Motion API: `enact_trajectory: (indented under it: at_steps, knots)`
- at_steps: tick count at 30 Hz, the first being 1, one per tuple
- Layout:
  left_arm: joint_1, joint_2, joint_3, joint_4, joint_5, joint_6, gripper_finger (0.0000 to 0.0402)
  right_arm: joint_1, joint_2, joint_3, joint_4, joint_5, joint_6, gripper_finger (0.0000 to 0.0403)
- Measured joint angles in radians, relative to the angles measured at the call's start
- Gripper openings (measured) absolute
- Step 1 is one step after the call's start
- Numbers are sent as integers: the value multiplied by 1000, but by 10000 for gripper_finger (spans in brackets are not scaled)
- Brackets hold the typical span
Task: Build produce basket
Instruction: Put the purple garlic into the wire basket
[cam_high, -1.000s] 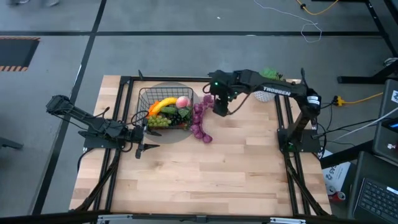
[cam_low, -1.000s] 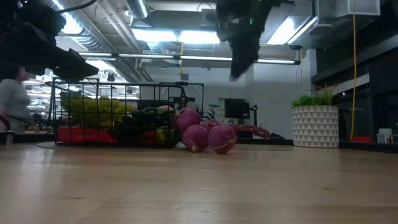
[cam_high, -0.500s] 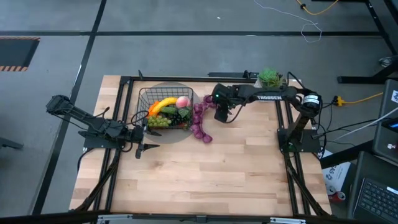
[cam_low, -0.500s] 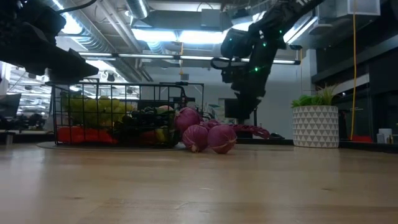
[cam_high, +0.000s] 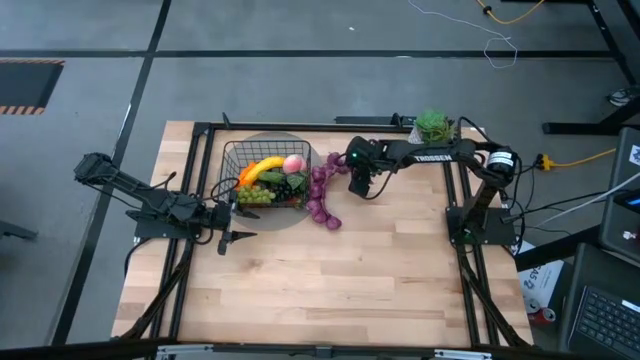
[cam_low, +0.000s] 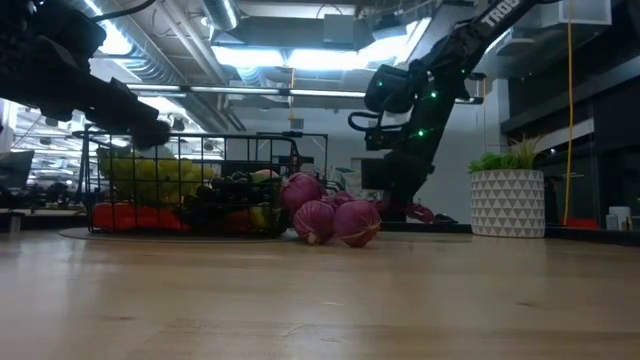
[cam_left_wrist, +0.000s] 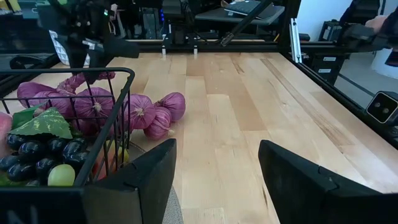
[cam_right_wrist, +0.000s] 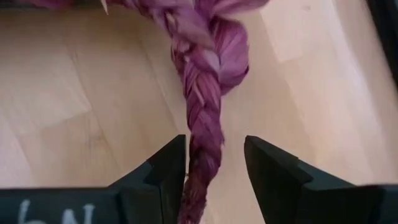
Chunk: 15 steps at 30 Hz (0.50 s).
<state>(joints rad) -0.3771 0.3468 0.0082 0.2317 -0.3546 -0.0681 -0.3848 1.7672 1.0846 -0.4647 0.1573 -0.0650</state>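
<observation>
Right jaws (cam_right_wrist: 214, 180) parted, straddling the braided purple tail of the bulb string (cam_right_wrist: 208, 106), not yet clamped on it. In the high view, right gripper (cam_high: 357, 185) low over the desk (cam_high: 380, 270), just beside the string's (cam_high: 322, 196) upper end, arm stretched in from the right post. In the low view, same gripper (cam_low: 398, 205) down near the desk behind the bulbs (cam_low: 335, 220).

Bulb string lying on the desk against the basket's (cam_high: 232, 160) right side, outside the wire, running from near the basket's far corner down to a cluster of round bulbs at its near corner. Seen past the left fingers too: bulbs (cam_left_wrist: 149, 115) on the wood just beyond the basket wall (cam_left_wrist: 121, 112).

Basket on a round grey mat (cam_high: 290, 222), left of desk centre. Inside: banana (cam_high: 262, 168), peach (cam_high: 293, 164), green grapes (cam_high: 255, 196), dark grapes (cam_high: 290, 184), something orange at the left edge; red pieces low along the basket's side in the low view (cam_low: 135, 216).

Left jaws (cam_left_wrist: 214, 180) spread wide, grasping nothing. Left gripper (cam_high: 228, 238) held well above the desk at the basket's near-left corner, arm reaching from the desk's left edge.

White pot with green plant (cam_high: 433, 124) at the far edge, behind the right arm.
</observation>
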Motion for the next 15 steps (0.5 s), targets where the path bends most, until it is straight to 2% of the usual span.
enact_trajectory:
  at_steps: [10, 15]
  knots:
    - [0, 0, 0, 0, 0, 0, 225, -13, 0, -45, 42, -28, 35, 162]
    - [0, 0, 0, 0, 0, 0, 225, -11, 0, -45, 66, -30, 43, 135]
